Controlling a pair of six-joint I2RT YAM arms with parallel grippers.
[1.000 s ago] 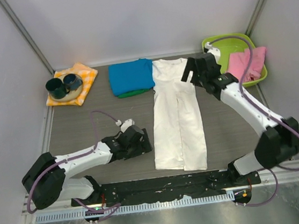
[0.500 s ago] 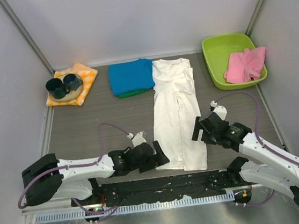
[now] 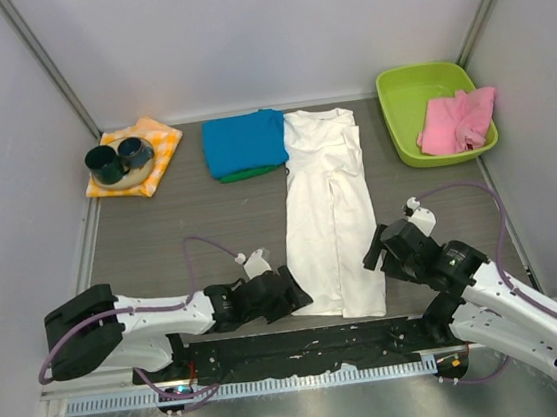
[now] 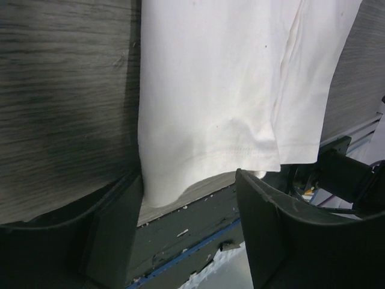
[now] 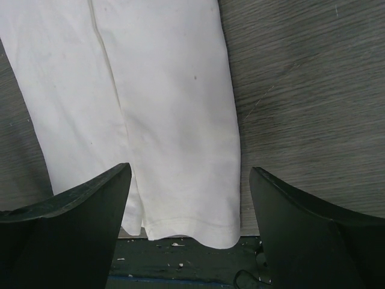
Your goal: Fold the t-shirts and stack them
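While three t-shirts lay on the surface (image 3: 180,230), white t-shirt (image 3: 328,203) centre, blue t-shirt (image 3: 244,140) atop green t-shirt (image 3: 244,174) upper middle, wrist views showed left hand (image 4: 188,174) and right hand (image 5: 190,168) spread wide, framing its hem.

Only an edge of the green t-shirt (image 3: 246,174) shows beneath the blue t-shirt (image 3: 243,142). Both wrist views crop the white t-shirt (image 4: 210,90), perhaps mid-body.

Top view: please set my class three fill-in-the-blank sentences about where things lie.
The pink cloth lies in the ____ bin. The blue shirt lies to the ____ of the white shirt. ____ dark cups stand on the checked cloth.
Missing words: green, left, two.
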